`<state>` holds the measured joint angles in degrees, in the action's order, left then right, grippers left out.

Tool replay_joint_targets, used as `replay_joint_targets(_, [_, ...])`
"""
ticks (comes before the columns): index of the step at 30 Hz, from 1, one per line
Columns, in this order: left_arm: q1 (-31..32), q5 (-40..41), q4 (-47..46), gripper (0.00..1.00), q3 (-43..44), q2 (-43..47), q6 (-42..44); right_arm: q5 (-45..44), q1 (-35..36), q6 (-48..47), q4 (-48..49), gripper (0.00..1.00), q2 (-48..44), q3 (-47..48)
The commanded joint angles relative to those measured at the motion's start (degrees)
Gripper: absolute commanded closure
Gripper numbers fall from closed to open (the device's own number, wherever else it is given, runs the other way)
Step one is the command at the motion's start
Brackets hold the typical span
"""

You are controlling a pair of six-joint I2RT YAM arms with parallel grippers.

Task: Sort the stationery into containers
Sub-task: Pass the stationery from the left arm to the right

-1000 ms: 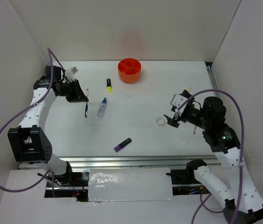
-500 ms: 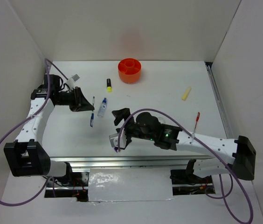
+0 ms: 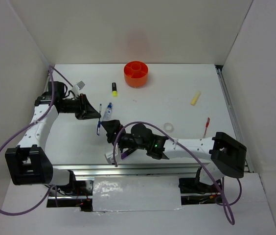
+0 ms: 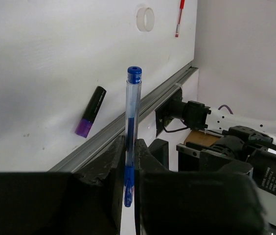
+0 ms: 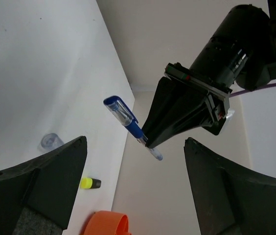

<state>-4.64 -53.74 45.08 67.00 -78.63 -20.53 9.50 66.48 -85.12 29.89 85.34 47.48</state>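
Top external view: my left hand (image 3: 94,114) pinches the blue pen (image 3: 98,127), orange organiser (image 3: 136,82) toward upper right; right hand (image 5: 135,141) gapes wide alongside.

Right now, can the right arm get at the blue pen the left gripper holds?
Likely yes: the right gripper is open facing the blue pen, whose free end sticks clear of the left gripper.

Lighting's bright and even in the top view, and the white counter (image 3: 177,93) looks almost washed out with only soft, short shadows. Wrist views are dimmer, and the near jaws come out dark and blurry.
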Motion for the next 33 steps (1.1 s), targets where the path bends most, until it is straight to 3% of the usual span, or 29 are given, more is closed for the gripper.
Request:
replay_joint_targets(1, [0.4,-2.9,-1.6,1.0,-0.3,-0.2,-1.6,3.9,0.9,-3.1,6.1,0.15,1.1,2.0])
replay_joint_targets(12, [1.2,-2.2,-1.9,1.0,-1.9,1.2,-1.6,6.8,1.5,-6.1,4.3,0.39,6.5,6.0])
replay_joint_targets(19, [1.2,-2.4,-2.0,1.0,-2.5,1.5,-1.4,7.0,1.5,-7.2,3.8,0.49,8.1,7.4])
replay_joint_targets(26, [1.2,-2.6,-2.5,1.0,-2.2,1.5,-1.4,5.9,1.1,-7.6,1.7,0.67,8.0,7.4])
replay_joint_targets(28, [1.2,-2.1,-1.9,0.97,-1.9,1.3,-1.1,5.3,1.0,-7.7,1.1,0.74,7.9,7.2])
replay_joint_targets(29, [1.1,-1.8,-1.9,0.9,-1.8,1.3,-1.1,5.0,0.7,-7.6,1.1,0.83,7.8,7.1])
replay_joint_targets(31, [1.0,-0.9,-2.0,0.85,-1.4,1.2,-1.0,4.3,0.3,-7.2,1.7,1.0,7.7,6.7])
replay_joint_targets(33, [1.0,0.0,-1.9,0.67,-0.8,1.4,-0.8,4.1,-0.5,-6.8,2.8,1.0,7.4,6.3])
